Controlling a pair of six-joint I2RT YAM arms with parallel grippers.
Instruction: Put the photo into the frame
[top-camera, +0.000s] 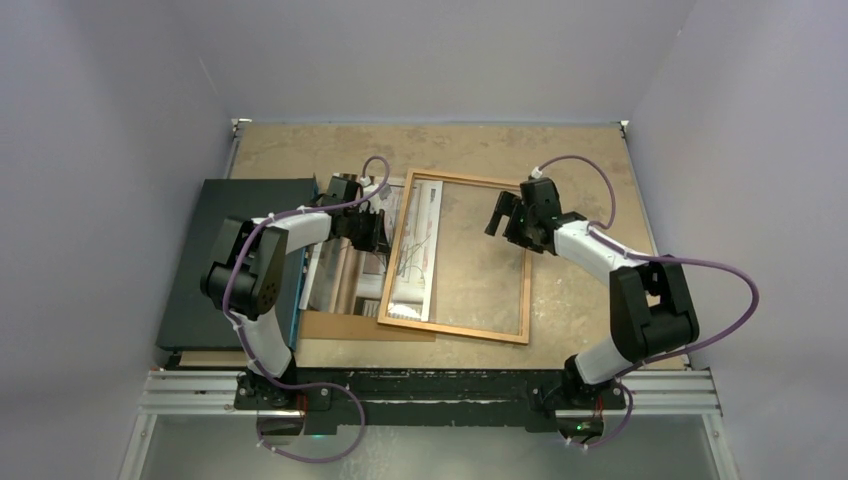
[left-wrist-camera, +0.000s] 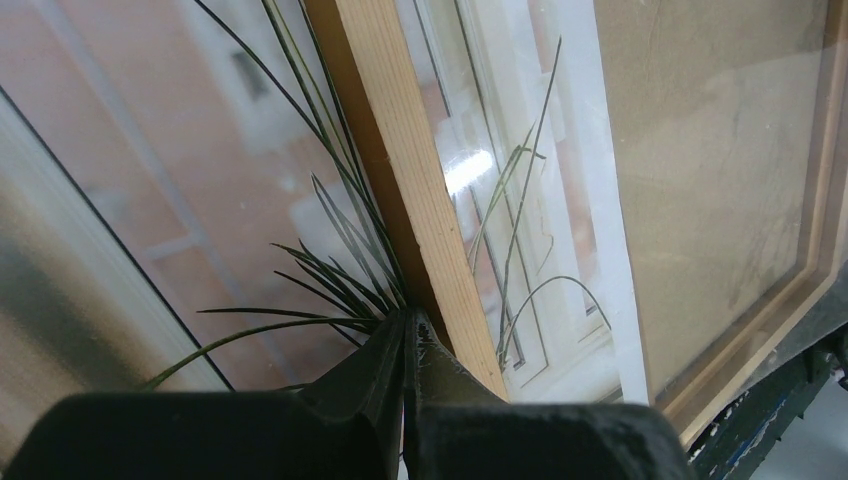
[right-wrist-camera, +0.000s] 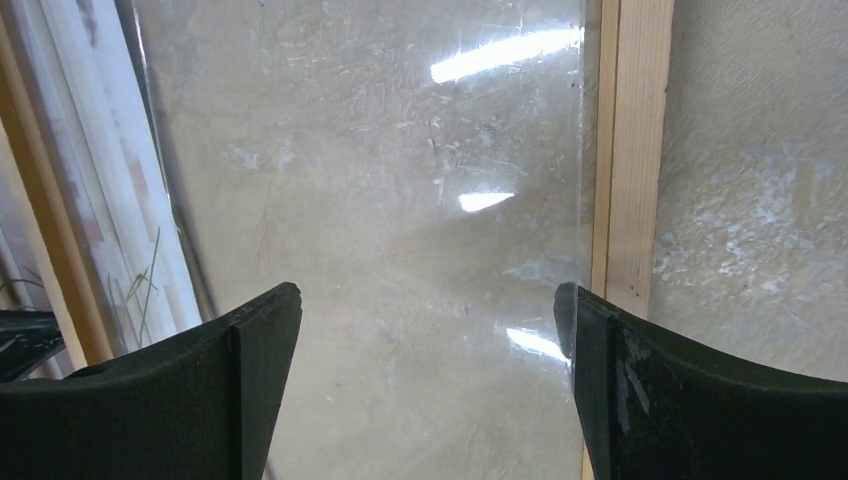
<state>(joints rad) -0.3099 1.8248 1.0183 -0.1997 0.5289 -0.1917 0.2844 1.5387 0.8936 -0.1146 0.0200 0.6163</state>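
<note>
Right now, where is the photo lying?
In the top view, the photo lies left of centre, its right part under the frame's left rail, beside the left gripper.

The frame (top-camera: 455, 329) is orange-brown wood; the photo (left-wrist-camera: 180, 180) shows dark green spiky leaves on pinkish-white.

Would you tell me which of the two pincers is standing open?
The right pincer, jaws spread wide over the frame; the left pincer is shut.

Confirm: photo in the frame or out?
Partly in. The photo runs under one rail of the frame and shows through only a strip of the pane; the rest shows bare table.
</note>
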